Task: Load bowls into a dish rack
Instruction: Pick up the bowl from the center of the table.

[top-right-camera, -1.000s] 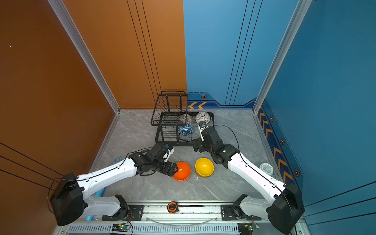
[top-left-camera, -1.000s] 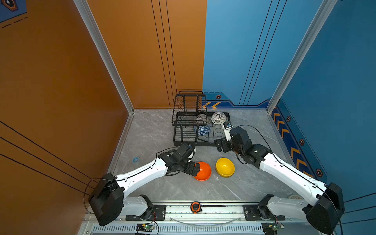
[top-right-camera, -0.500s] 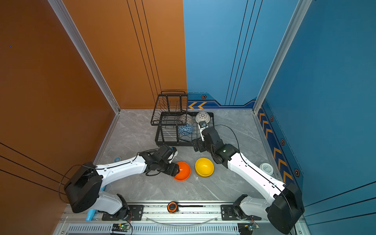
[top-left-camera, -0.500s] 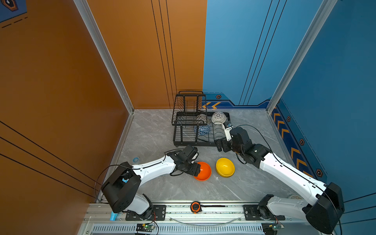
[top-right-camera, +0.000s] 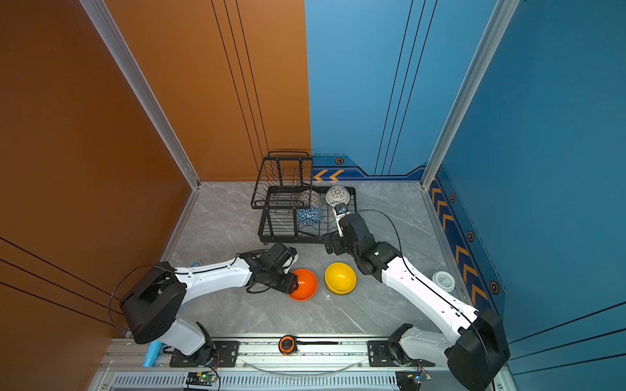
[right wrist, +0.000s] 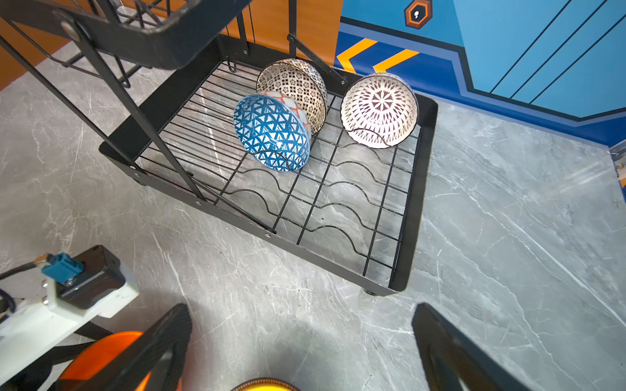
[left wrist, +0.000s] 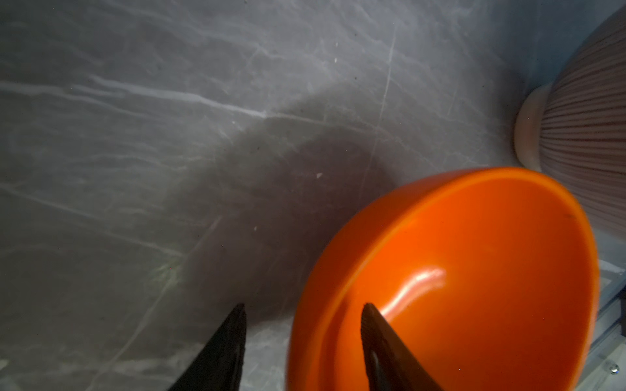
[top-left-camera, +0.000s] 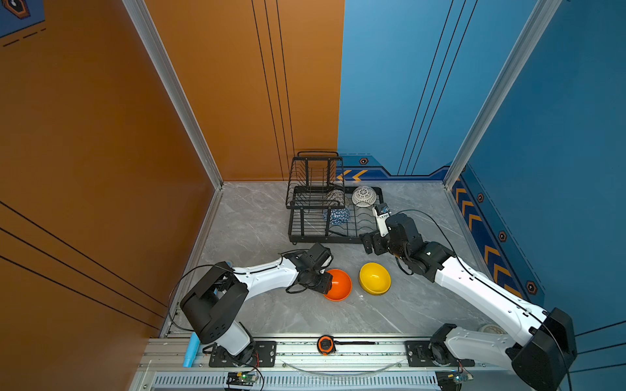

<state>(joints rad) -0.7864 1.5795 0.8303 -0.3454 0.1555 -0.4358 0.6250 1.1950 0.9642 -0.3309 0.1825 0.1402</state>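
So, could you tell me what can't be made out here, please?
Ribbed bowl: left wrist view, cut by frame edge.
Latticed bowl: right wrist view, partly behind the blue bowl.
Yellow bowl: right wrist view, a sliver at the edge.
White tub: in a top view, label too small.

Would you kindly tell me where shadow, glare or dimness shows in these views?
Left wrist view: dim, a broad shadow on the table beside the orange bowl, a glare streak inside it. Right wrist view: bright, dish rack sharp. Both top views: evenly lit.
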